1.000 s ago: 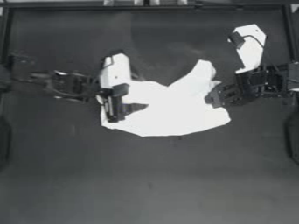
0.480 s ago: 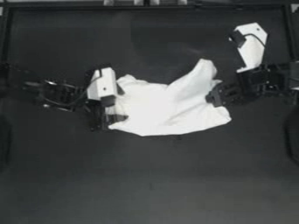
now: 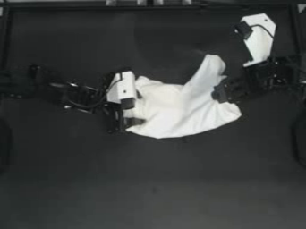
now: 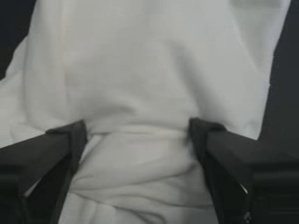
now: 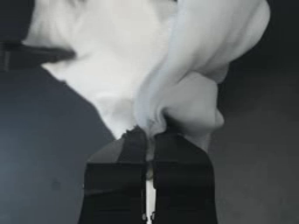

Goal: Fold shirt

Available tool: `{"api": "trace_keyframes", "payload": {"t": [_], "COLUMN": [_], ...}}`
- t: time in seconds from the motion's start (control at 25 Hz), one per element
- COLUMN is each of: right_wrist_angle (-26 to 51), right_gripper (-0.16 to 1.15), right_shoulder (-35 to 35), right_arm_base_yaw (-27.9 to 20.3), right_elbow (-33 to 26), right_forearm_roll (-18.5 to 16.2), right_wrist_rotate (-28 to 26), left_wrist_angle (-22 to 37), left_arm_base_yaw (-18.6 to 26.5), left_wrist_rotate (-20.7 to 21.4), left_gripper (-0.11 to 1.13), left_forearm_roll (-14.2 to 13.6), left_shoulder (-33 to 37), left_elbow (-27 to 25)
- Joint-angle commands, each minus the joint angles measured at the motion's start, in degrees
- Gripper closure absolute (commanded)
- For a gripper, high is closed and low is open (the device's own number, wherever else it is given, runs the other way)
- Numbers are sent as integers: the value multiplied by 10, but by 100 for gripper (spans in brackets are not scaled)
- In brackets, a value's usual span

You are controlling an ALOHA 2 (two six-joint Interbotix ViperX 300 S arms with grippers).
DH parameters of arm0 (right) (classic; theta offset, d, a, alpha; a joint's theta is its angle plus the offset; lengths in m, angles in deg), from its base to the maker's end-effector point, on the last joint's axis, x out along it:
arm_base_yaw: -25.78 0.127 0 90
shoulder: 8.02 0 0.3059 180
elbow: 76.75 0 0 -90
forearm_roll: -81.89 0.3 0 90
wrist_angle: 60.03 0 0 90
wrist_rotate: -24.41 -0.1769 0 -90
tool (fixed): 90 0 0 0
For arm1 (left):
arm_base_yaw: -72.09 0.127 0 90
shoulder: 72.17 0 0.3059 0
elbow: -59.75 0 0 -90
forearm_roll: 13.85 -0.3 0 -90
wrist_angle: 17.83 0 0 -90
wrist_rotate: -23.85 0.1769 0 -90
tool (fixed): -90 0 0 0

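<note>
The bunched shirt (image 3: 179, 112) fills the middle of the worktop (image 3: 155, 188), with the left gripper (image 3: 122, 120) pressed against its 9 o'clock edge, fingers spread wide around a fold, and the right gripper (image 3: 220, 91) at its 3 o'clock edge, fingers pinched on cloth. Both arms bar the sides at 9 and 3 o'clock. From 4 through 8 o'clock the worktop lies bare; so does the 11 to 12 o'clock stretch.

Black jointed arms — white wrist plates, dark cables, black jaws.
</note>
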Motion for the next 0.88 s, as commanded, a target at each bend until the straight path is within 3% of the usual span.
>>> {"api": "trace_keyframes", "payload": {"t": [0.04, 0.28, 0.6, 0.88], "right_wrist_angle": [1, 3, 19, 44], "right_gripper": [94, 94, 94, 94], "right_shoulder": [6, -32, -103, -132], "right_arm_base_yaw": [-8, -10, -4, -3], "right_elbow": [-33, -81, -166, -188], "right_forearm_roll": [5, 11, 40, 40], "right_wrist_rotate": [9, 24, 89, 100], "left_wrist_angle": [-3, -3, -11, -9], "left_arm_base_yaw": [-11, -18, -18, -18], "left_wrist_rotate": [0, -1, -1, -1], "left_gripper": [2, 2, 2, 2], "left_forearm_roll": [1, 0, 1, 1], "left_shoulder": [-17, -50, -67, -53], "left_elbow": [39, 83, 107, 105]}}
